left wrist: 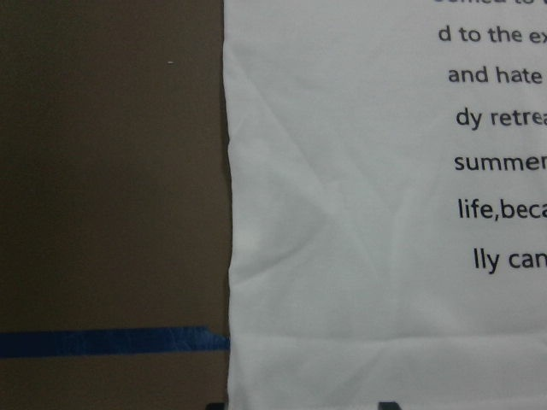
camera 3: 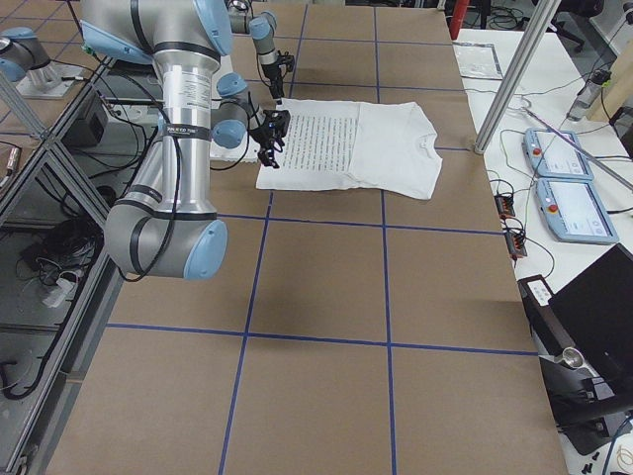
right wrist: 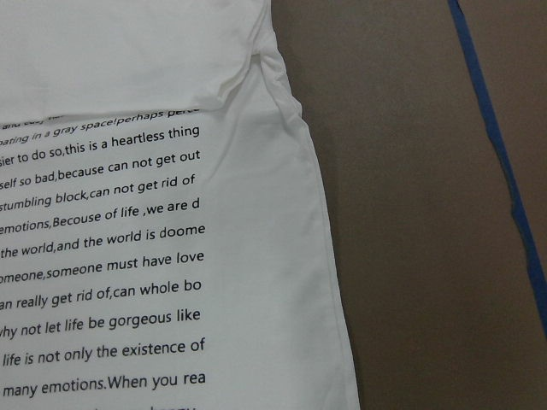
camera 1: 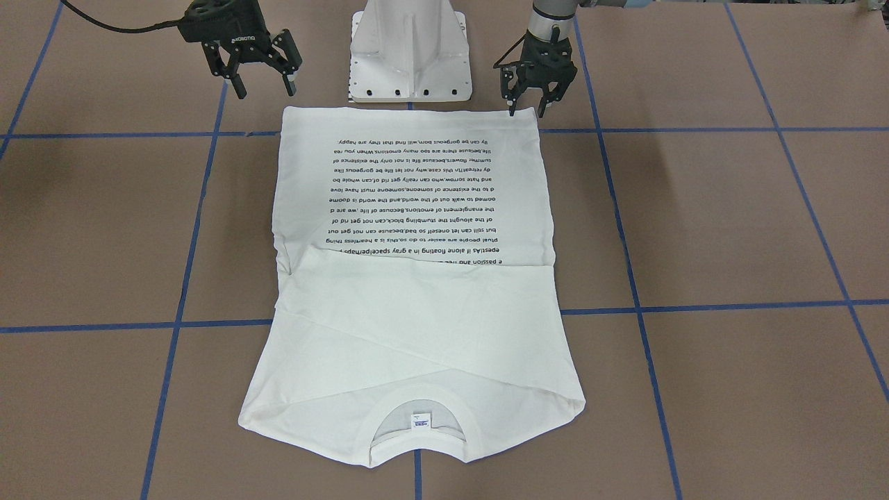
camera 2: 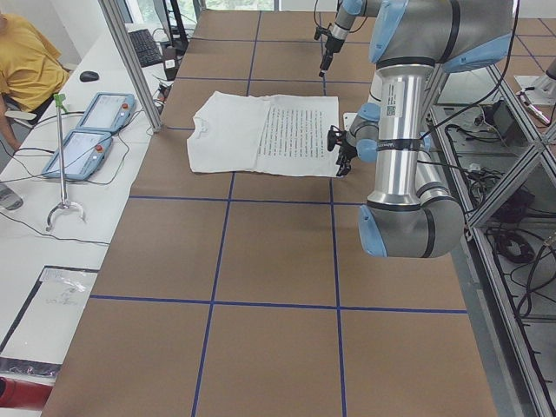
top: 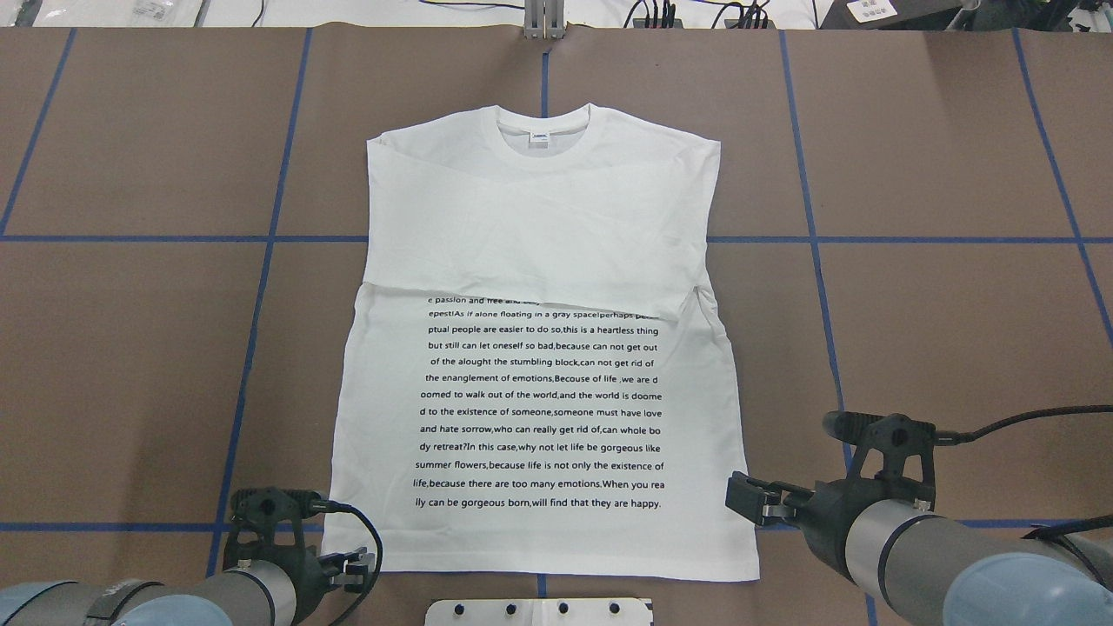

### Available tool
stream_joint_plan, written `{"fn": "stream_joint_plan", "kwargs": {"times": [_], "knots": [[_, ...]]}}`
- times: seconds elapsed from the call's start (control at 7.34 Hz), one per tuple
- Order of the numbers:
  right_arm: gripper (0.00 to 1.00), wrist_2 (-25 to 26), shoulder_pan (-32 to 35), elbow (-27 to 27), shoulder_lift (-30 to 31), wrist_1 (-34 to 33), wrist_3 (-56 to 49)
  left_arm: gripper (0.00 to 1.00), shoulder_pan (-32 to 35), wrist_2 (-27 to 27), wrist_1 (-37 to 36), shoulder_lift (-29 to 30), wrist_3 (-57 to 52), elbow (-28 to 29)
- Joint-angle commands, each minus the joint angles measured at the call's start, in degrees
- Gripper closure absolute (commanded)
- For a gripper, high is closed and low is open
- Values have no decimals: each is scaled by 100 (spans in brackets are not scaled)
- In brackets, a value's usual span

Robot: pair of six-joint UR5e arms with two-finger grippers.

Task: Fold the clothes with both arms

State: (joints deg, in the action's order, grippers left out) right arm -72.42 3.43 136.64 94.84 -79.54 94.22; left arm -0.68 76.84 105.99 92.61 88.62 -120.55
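Observation:
The white T-shirt (camera 1: 417,298) lies flat on the brown table with its black text block (top: 539,404) facing up. Its sleeves are folded in across the chest, and the collar with its tag (top: 541,135) is at the far end from me. My left gripper (camera 1: 528,107) is open and empty, with its tips just above the hem's left corner; it also shows in the overhead view (top: 356,569). My right gripper (camera 1: 265,87) is open and empty, and hovers higher beside the hem's right corner (top: 741,497). The left wrist view shows the shirt's left edge (left wrist: 231,256). The right wrist view shows its right edge (right wrist: 320,256).
The white pedestal base (camera 1: 410,55) stands right behind the hem. Blue tape lines (top: 269,239) grid the brown table top. Two teach pendants (camera 2: 87,130) and a seated person (camera 2: 26,61) are on the operators' side beyond the collar.

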Motion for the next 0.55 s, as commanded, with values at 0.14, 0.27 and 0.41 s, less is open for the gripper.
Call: {"fn": "stream_joint_plan", "kwargs": {"times": [0.14,0.27,0.41], "knots": [[0,0,9,-6,0,0,-9,37,-11,32,0,11,15,75],[0,0,0,-6,0,0,-9,48,-11,41,9,20,24,66],[0,0,0,-6,0,0,-9,62,-11,41,9,29,24,75]]}}
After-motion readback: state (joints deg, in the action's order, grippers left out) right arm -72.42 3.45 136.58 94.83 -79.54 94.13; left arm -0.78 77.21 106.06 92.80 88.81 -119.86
